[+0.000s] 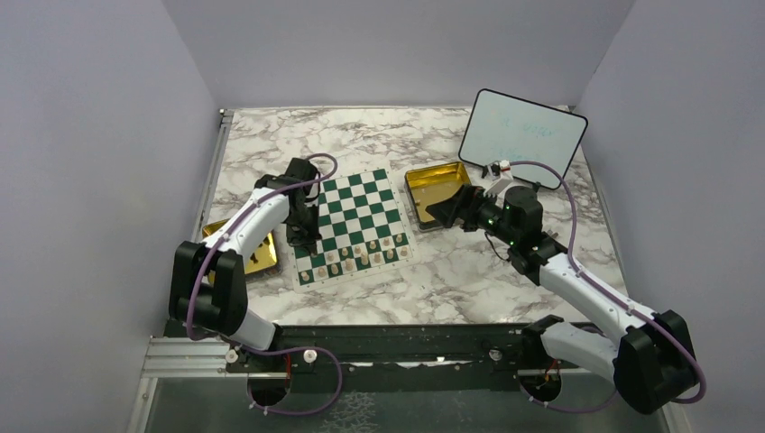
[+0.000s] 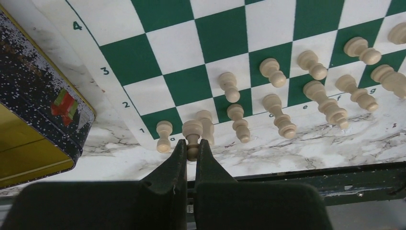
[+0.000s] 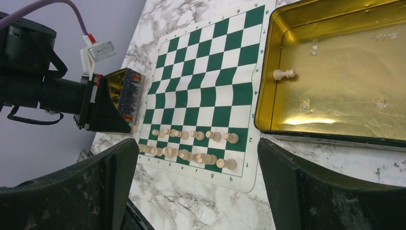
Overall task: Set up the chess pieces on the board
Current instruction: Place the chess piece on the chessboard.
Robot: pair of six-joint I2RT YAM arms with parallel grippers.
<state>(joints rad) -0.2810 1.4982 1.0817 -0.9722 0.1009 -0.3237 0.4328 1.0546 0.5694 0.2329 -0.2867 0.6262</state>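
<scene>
Cream piece in left pincer, board edge

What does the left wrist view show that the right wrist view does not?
Only the left wrist view: a close look at the left gripper shut on a cream chess piece, near the board's corner marked 1 and a. Only the right wrist view: the right gripper wide open and empty, and a gold tin beside the board with one piece lying in it. Both: the green-and-white board, two rows of cream pieces at its near edge, and the other tin.
</scene>
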